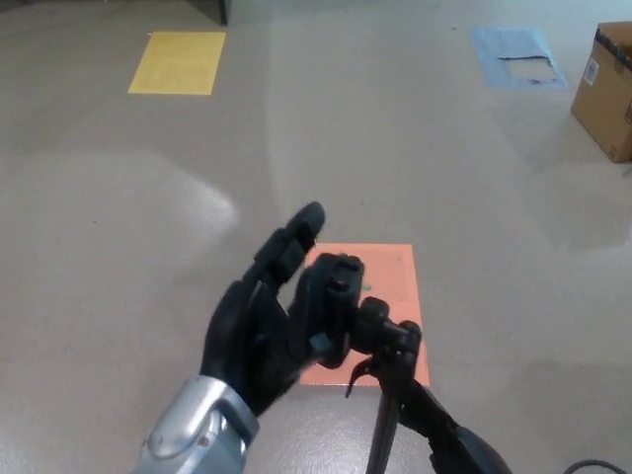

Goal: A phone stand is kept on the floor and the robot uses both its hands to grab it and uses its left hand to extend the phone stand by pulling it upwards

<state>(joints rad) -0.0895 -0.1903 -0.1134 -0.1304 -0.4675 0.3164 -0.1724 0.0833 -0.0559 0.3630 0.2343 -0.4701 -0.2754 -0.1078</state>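
Head view: left hand [265, 331] fingers [294, 237] spread, curling beside phone stand [380, 346] head, apparently touching, not clamped. Right hand [449, 439] at pole, grip unclear. Stand upright over orange mat [400, 272]. Risk: loose grasp slips on pull.

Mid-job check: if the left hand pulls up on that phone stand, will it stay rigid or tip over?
The phone stand looks like a thin, stiff pole with a heavier clamp head, so probably rigid but top-heavy and apt to tip. The left hand is at the clamp; the right hand sits by the pole and likely steadies it. Its base is out of view.
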